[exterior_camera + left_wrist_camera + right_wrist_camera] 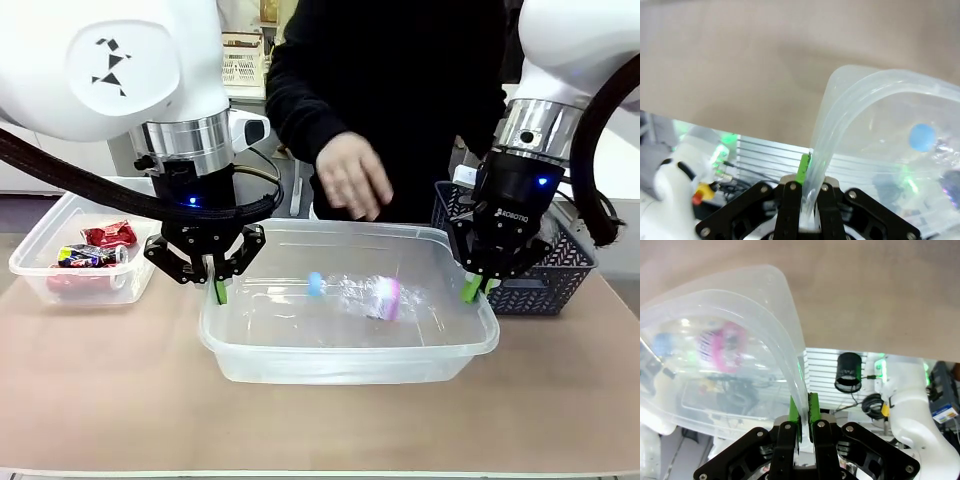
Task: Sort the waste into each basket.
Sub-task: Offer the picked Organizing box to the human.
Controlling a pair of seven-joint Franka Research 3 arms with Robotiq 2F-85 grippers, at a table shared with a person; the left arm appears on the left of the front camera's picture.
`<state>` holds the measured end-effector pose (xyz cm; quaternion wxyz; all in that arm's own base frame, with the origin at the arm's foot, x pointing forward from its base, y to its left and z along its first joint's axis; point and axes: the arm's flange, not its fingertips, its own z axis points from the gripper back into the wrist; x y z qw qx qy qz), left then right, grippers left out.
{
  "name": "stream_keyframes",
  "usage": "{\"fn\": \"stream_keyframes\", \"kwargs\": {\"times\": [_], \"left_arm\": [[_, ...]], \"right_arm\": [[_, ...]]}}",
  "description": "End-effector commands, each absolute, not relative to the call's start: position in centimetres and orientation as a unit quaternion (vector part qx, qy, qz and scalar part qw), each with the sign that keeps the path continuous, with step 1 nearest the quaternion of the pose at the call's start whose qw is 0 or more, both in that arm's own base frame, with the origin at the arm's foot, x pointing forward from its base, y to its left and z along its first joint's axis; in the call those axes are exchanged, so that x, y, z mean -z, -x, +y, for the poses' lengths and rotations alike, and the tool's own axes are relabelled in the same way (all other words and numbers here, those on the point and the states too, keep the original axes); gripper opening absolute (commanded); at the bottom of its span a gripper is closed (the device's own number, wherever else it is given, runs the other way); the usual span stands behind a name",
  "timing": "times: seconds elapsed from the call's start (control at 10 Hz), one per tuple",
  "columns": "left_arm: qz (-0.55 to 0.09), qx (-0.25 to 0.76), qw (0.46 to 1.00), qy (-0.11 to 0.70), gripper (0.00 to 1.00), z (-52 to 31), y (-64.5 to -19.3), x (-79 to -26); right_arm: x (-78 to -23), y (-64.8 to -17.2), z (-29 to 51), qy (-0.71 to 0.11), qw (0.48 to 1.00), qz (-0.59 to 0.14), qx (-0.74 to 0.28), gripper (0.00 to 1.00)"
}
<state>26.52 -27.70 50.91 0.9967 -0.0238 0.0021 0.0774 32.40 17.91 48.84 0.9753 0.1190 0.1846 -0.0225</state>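
Observation:
A large clear basket (pixel 350 352) is held up above the middle of the table. Inside it lies one clear bottle with a blue cap (pixel 315 284) and a pink-edged label (pixel 388 298). My left gripper (pixel 218 290) is shut on the rim at the basket's left end, seen close up in the left wrist view, gripper (pixel 810 172) on rim (pixel 880 82). My right gripper (pixel 473 290) is shut on the right end's rim, gripper (pixel 805 410) on rim (pixel 785 295). A smaller clear basket (pixel 30 250) at the left holds red cans (pixel 110 235) and a colourful wrapper (pixel 85 256).
A person in black stands at the far side with one hand (pixel 350 175) hovering over the middle basket's back edge. A dark blue lattice basket (pixel 555 270) sits behind my right gripper. Bare table lies in front of the baskets.

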Motion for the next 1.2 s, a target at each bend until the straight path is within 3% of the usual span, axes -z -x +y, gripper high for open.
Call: {"fn": "stream_keyframes", "kwargs": {"times": [0.0, 1.1], "left_arm": [[0.002, -0.089, 0.996, 0.032, 0.0, -27.81, -26.57, -51.38], [0.002, -0.089, 0.996, 0.032, 0.0, -27.81, -26.57, -51.38]], "right_arm": [[-49.13, -32.24, 18.05, -0.128, 0.973, 0.188, 0.029, 0.0], [-49.13, -32.24, 18.05, -0.128, 0.973, 0.188, 0.029, 0.0]]}}
